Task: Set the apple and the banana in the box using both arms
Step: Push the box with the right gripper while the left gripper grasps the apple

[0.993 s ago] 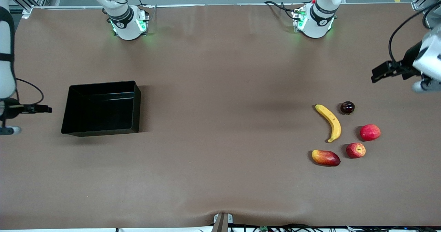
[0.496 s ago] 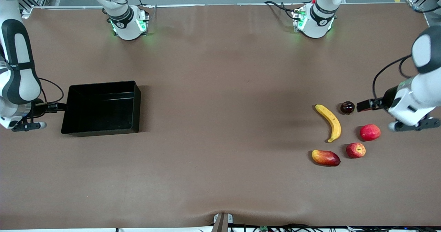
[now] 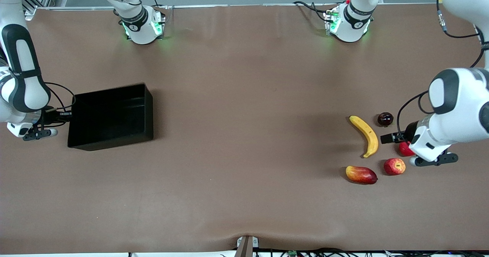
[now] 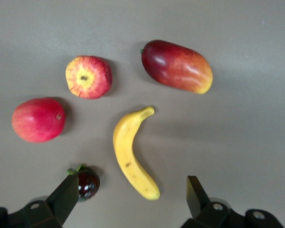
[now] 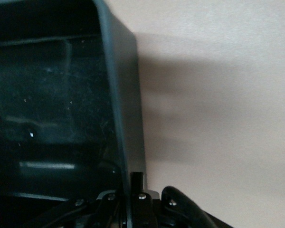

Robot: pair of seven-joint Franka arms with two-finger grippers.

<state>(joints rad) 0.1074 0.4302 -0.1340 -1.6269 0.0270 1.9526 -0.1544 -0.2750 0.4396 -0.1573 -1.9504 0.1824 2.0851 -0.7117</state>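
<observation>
The brown table [image 3: 244, 134] carries everything, and the box [image 3: 110, 117] sits toward the right arm's end of it, a glossy black open bin with nothing visible inside; its end toward the fruits looks raised off the table. The right arm reaches down at that end, forearm upright and wrist bent low, and the right gripper [image 3: 65, 114] is at the box's end wall; the right wrist view shows what the front view cannot, that wall [image 5: 118, 118] running down between the fingers, closed onto it. The left arm bends over the fruit cluster at its own end of the table, with the left gripper [image 3: 391, 138] still well above the table. The left wrist view shows its two fingers [image 4: 61, 199] spread wide with nothing held, the banana [image 4: 131, 154] lying between them on the table. That view also shows the whole plain red fruit [image 4: 38, 119], which the front view mostly hides under the wrist. The mango-like fruit [image 3: 361, 174] lies nearest the front camera, the apple [image 3: 394, 166] just beside it and apart from the banana's tip, its yellow dimple up [image 4: 88, 77]. The small dark fruit [image 3: 385, 118] lies farthest from that camera.
</observation>
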